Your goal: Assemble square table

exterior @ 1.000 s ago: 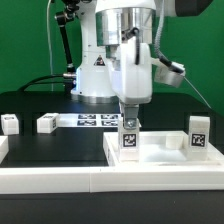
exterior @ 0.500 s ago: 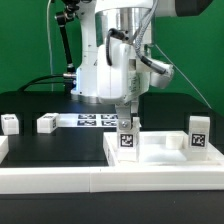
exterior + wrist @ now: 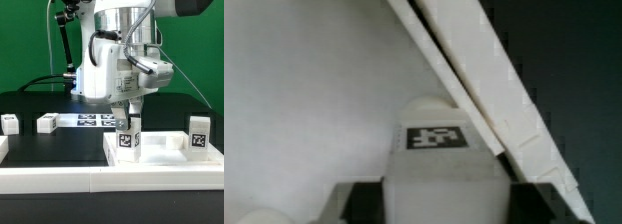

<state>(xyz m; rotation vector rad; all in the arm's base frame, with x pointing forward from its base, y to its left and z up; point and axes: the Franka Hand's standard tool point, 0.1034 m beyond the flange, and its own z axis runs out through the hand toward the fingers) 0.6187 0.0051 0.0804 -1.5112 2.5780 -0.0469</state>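
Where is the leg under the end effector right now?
In the exterior view the gripped leg stands upright on the tabletop, near the exterior view's middle, held by the end effector; a second leg stands toward its right.

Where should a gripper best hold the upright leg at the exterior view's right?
Probably its upper half, coming straight down, closing on two opposite flat sides. The upright leg stands with its top free, and its base sits by the tabletop rim. The gripper is shut on the middle leg.
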